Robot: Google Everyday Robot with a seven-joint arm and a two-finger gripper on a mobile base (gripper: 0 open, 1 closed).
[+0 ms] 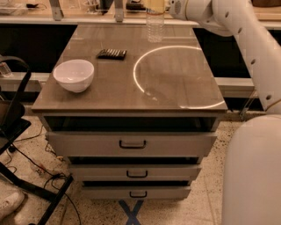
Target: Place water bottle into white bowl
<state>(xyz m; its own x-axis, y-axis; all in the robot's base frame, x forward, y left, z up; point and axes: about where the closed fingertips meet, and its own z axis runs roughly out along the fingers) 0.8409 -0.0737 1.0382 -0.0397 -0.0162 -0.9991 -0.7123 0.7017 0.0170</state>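
The water bottle is clear and ribbed. It hangs over the far edge of the wooden table, and its cap is cut off by the top of the view. My gripper is at the top edge of the view, shut on the bottle's upper part. The white arm reaches in from the right. The white bowl stands upright and empty near the table's front left corner, far to the left of the bottle and nearer the camera.
A flat dark rectangular object lies between the bowl and the bottle. A bright ring of light marks the tabletop. Drawers sit under the table. A black chair frame and cables are at the left.
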